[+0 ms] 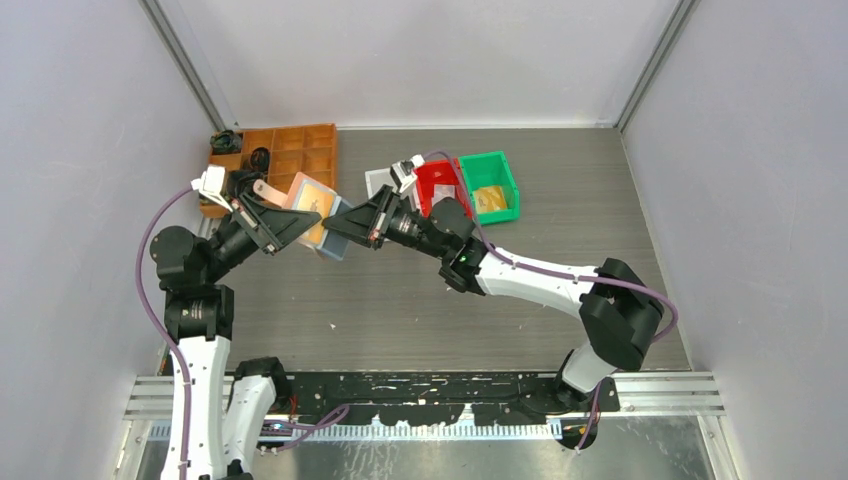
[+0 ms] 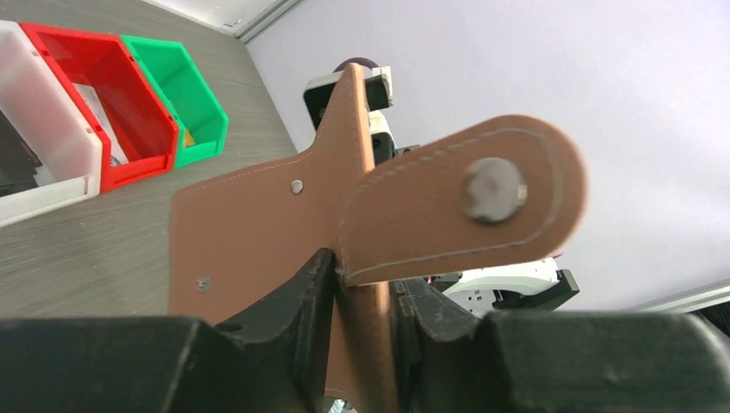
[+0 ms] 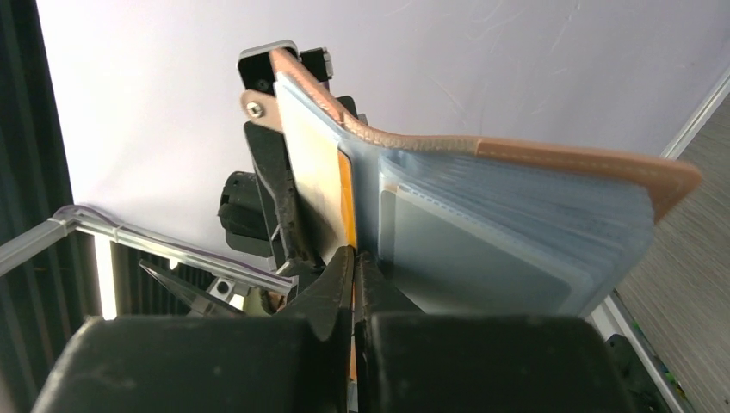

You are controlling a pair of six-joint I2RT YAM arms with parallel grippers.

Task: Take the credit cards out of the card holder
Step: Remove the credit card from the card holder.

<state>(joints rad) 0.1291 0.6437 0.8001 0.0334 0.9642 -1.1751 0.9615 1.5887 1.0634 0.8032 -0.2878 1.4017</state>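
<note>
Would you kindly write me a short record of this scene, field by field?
holder: salmon-pink folding wallet, open, lifted off the table
left fingers: clamped on the wallet's cover, below its snap tab
right fingers: closed, apparently pinching the yellowish-orange plastic card at its slot
sleeves: clear plastic pockets, fanned out
background: white plastic bin, red plastic bin and green plastic bin side by side

Grey table (image 1: 420,310) carries a divided brown tray (image 1: 320,140) — and white bin (image 1: 375,178), red bin (image 1: 440,165), green bin (image 1: 510,185).
</note>
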